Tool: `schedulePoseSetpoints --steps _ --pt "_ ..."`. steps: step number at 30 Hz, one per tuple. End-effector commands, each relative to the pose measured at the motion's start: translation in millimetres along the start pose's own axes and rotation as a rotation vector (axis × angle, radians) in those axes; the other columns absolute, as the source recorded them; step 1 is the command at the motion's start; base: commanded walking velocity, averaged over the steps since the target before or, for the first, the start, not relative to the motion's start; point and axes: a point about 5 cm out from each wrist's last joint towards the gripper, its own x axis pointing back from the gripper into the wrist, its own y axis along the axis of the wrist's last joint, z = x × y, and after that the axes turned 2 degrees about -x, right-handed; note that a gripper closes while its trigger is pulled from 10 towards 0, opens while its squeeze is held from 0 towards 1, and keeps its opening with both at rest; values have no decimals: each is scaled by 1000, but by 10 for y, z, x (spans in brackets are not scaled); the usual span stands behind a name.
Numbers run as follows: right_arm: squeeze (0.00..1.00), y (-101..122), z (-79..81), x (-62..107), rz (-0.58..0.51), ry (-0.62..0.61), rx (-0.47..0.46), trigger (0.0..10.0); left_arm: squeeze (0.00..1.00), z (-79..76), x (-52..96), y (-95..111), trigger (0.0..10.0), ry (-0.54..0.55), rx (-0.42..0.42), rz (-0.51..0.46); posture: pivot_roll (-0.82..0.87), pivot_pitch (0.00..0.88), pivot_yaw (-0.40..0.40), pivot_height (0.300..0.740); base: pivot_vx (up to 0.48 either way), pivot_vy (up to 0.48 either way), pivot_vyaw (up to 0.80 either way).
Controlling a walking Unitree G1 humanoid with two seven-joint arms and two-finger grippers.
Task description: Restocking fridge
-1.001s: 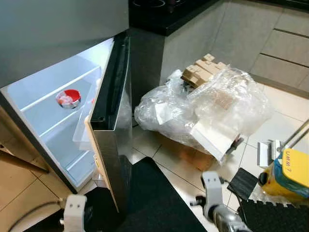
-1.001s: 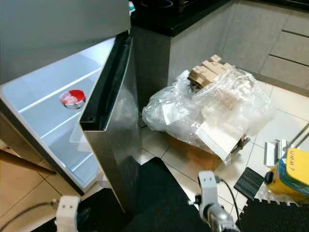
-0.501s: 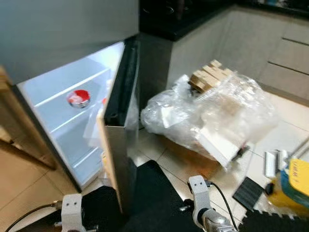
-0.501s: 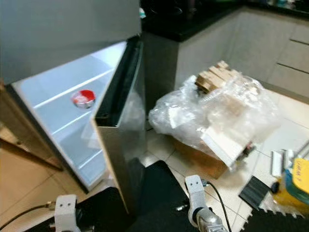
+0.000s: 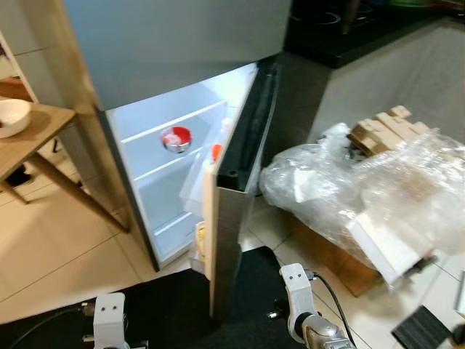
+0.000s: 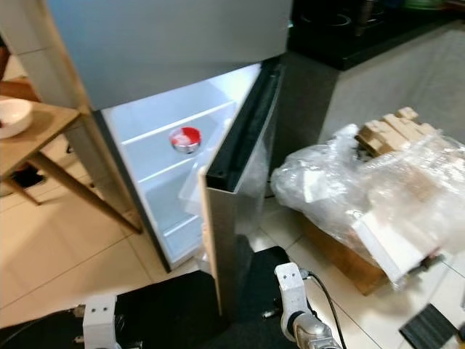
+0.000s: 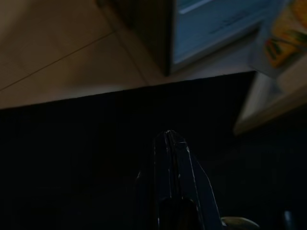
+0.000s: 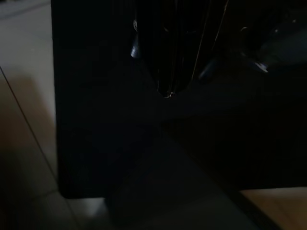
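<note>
Fridge door open, well ahead of left end effector.

No words or numbers could be read.

A yellow packet low in the fridge door had a printed picture on it, but the print was too blurry to read. The small container with a red top on the fridge shelf had no letters that could be made out. The plastic-wrapped bundle on the floor held a white card, and no writing showed on it.
</note>
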Motion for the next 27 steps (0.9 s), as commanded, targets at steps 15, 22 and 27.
schedulePoseSetpoints --steps 15,22,27 --pt "0 -43 -83 31 -4 -51 -77 10000 0 -27 21 -55 10000 -16 -21 15 -83 80 -35 736 0 0 622" --pt "0 -65 -76 36 -1 -51 -71 10000 0 -33 7 -27 10000 -16 -29 3 -82 82 -31 736 0 0 0" --pt "0 -66 -71 35 -3 -52 -78 10000 0 -47 -14 -1 10000 -16 -17 2 -85 81 -29 736 0 -167 0"
